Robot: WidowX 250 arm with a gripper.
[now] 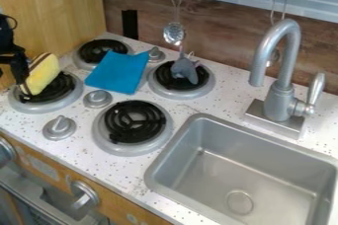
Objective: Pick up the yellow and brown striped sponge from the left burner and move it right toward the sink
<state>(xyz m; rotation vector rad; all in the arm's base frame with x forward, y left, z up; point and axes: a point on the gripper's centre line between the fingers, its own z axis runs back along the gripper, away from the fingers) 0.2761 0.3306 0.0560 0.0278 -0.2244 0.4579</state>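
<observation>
Claw is over at the left edge, right up against the yellow slice with the brown stripes. Honestly can't tell how far open it is, or if it's really got hold of the thing. Slice is tilted up over the left burner. Blue cloth lies just right of that, between the burners, and a grey toy sits on the next burner over. Sink is near right, tap on its far side.
</observation>
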